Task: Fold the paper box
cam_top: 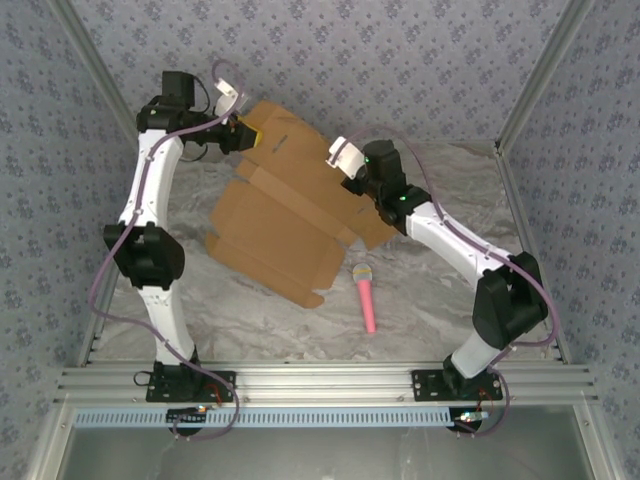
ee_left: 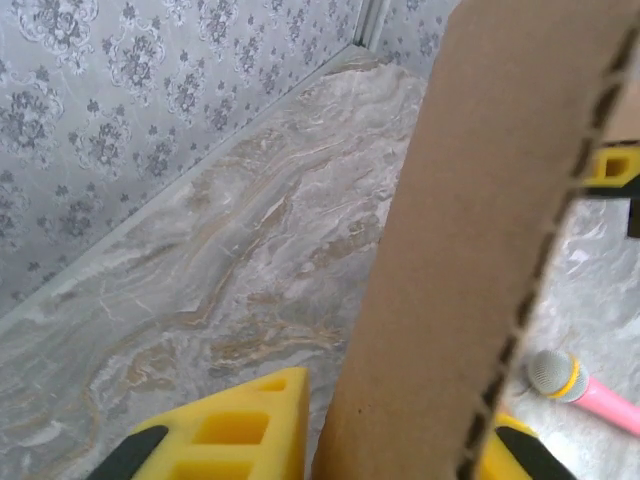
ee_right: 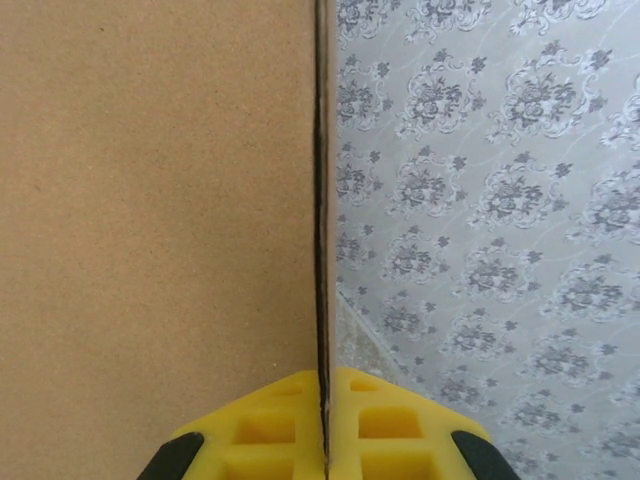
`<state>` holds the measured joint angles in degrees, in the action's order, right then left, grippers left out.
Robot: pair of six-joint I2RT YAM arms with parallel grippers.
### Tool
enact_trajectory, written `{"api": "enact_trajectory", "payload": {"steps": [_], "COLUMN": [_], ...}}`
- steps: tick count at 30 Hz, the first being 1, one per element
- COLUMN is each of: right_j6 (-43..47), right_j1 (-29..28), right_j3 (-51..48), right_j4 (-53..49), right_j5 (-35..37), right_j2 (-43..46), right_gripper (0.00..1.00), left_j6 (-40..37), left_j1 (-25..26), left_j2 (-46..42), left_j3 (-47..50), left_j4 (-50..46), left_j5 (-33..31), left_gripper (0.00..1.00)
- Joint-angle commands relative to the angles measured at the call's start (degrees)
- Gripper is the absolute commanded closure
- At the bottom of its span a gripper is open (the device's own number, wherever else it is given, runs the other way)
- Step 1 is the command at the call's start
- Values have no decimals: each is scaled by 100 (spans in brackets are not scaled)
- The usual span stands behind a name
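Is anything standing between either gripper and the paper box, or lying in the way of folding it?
Nothing visible does. The left gripper is closing on an edge of the paper box and the right gripper clamps another. The pink toy microphone lies on the table beside its near right corner, apart from it.

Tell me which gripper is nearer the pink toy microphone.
Right. The right gripper clamps the paper box edge just beyond the pink toy microphone. The left gripper sits at the box's far left corner, across the sheet.

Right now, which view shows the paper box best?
Top external: nearly the whole unfolded paper box, flaps included. Left wrist gives one panel between yellow fingers; right wrist, a panel's face and edge, clamped by the right gripper.
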<state>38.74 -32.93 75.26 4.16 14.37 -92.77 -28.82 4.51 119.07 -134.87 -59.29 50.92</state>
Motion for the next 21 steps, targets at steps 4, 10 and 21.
{"api": "enact_trajectory", "payload": {"steps": [4, 10, 21], "right_j6": [505, 721, -352], "right_j1": [-434, -535, -248], "right_j3": [-71, -255, 210], "right_j4": [1101, 1550, -213], "right_j5": [1773, 2101, 726], "right_j2": [-193, -299, -14], "right_gripper": [100, 100, 100], "left_j6": [373, 580, 1292], "left_j1": [-19, -58, -256], "left_j2": [16, 17, -58], "left_j3": [-312, -317, -290], "left_j4": [-702, -730, -386], "left_j5": [315, 283, -441], "left_gripper": [90, 94, 62]}}
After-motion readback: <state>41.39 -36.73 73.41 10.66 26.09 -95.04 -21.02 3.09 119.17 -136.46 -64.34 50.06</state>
